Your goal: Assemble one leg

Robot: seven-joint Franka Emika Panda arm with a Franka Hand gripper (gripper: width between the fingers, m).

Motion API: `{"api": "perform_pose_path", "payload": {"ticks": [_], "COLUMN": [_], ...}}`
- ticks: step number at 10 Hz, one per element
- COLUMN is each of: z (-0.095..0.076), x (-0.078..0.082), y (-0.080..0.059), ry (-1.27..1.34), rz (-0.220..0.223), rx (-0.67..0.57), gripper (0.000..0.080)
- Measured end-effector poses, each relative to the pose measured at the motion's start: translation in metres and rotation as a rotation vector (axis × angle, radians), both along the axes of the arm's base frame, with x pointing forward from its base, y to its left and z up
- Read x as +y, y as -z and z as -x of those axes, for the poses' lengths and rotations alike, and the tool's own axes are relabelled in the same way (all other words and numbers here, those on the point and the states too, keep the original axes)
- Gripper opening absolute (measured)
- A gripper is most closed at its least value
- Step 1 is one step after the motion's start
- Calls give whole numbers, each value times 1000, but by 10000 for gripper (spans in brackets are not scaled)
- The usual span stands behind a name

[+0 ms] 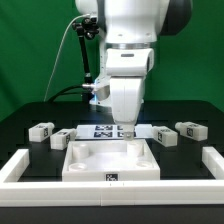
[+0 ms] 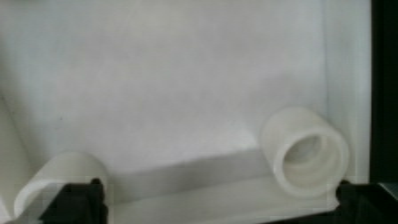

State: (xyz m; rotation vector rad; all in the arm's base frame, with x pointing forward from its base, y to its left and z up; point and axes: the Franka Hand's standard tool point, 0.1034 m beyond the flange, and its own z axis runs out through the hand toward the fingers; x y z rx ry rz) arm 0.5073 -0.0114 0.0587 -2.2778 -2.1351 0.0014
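Several small white legs with tags lie on the black table: two on the exterior view's left (image 1: 41,130) (image 1: 62,139) and two on its right (image 1: 165,136) (image 1: 190,130). None is held. My gripper (image 1: 127,129) hangs low over the far edge of the large white recessed panel (image 1: 108,162). In the wrist view the gripper (image 2: 222,206) is open, with its dark fingertips (image 2: 71,203) wide apart. Between them I see the panel's inner surface (image 2: 178,90) close up, with a round socket (image 2: 302,152) and part of another (image 2: 59,182). No leg shows in this view.
The marker board (image 1: 98,130) lies just behind the panel, between the legs. A white raised rim borders the table at the front left (image 1: 20,165) and front right (image 1: 211,160). A cable runs down behind the arm.
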Motion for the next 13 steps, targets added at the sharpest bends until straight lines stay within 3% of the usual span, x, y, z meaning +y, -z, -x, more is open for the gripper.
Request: {"api": "perform_pose_path", "payload": {"ticks": [2, 4, 8, 13], "z": [14, 22, 38, 43], "x": [-18, -24, -29, -29], "y": [11, 22, 42, 49], "ry": [-93, -118, -97, -75], "rz": [-5, -10, -19, -22], "rx": [-4, 18, 61, 77], "gripper": [649, 649, 649, 627]}}
